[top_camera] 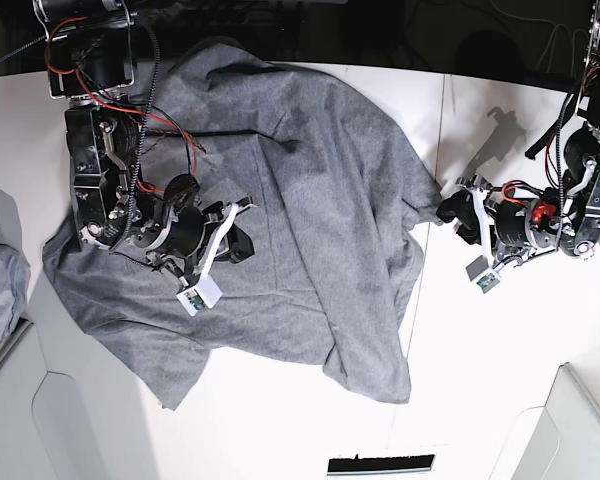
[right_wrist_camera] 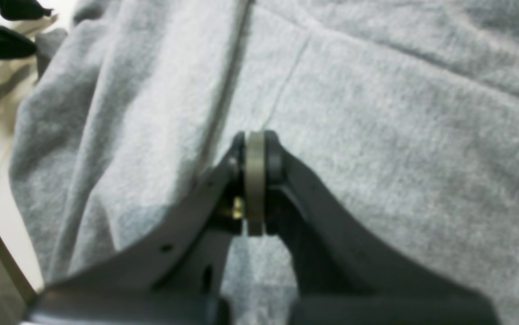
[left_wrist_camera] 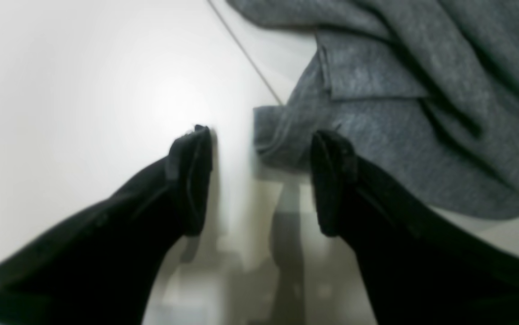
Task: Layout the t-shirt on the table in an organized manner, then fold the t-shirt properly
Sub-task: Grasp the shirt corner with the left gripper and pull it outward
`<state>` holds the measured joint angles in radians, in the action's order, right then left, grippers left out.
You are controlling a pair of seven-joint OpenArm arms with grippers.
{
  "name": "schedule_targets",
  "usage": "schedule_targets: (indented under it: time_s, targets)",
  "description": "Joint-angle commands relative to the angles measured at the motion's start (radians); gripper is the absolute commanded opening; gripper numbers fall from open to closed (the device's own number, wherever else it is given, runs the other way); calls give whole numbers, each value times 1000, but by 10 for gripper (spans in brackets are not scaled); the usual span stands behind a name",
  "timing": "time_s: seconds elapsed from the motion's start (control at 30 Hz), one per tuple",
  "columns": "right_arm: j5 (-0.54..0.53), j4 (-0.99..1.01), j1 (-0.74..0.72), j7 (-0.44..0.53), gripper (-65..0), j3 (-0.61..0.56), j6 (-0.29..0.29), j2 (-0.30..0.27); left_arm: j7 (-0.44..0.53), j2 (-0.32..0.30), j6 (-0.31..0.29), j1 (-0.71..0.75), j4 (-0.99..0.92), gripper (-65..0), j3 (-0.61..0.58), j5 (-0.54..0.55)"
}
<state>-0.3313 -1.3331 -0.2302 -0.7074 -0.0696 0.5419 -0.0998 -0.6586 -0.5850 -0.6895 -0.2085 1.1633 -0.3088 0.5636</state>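
Grey t-shirt (top_camera: 300, 220) spread rumpled across the white table (top_camera: 480, 400).
Over the shirt's middle: right gripper (right_wrist_camera: 255, 149), jaws pressed together, gripping nothing visible, just above the cloth. At the shirt's side corner, near the table's thin dark seam (left_wrist_camera: 246, 52): left gripper (left_wrist_camera: 259, 180), jaws spread wide, empty, straddling the tip of the corner.

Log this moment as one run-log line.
t-shirt: rumpled on table | left gripper: open at shirt's edge | right gripper: shut over shirt
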Motion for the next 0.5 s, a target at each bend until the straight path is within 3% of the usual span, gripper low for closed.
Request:
schedule_targets:
  time_s: [0.0, 0.27, 0.33, 0.43, 0.47]
  targets:
    - [-6, -16, -21, 19, -650, 2, 5, -3, 37, -8, -9, -6, 15, -285, 8, -16]
    - [18, -10, -2, 19, -650, 2, 4, -3, 117, 9, -9, 35, 15, -299, 8, -105]
    - [18, -4, 1, 19, -650, 2, 4, -3, 117, 8, -9, 34, 15, -407, 8, -105]
    - [30, 6, 3, 21, -650, 2, 4, -3, 116, 4, -9, 35, 15, -633, 8, -105]
    - [45, 12, 4, 24, -650, 2, 4, -3, 116, 0, -9, 34, 15, -650, 8, -105]
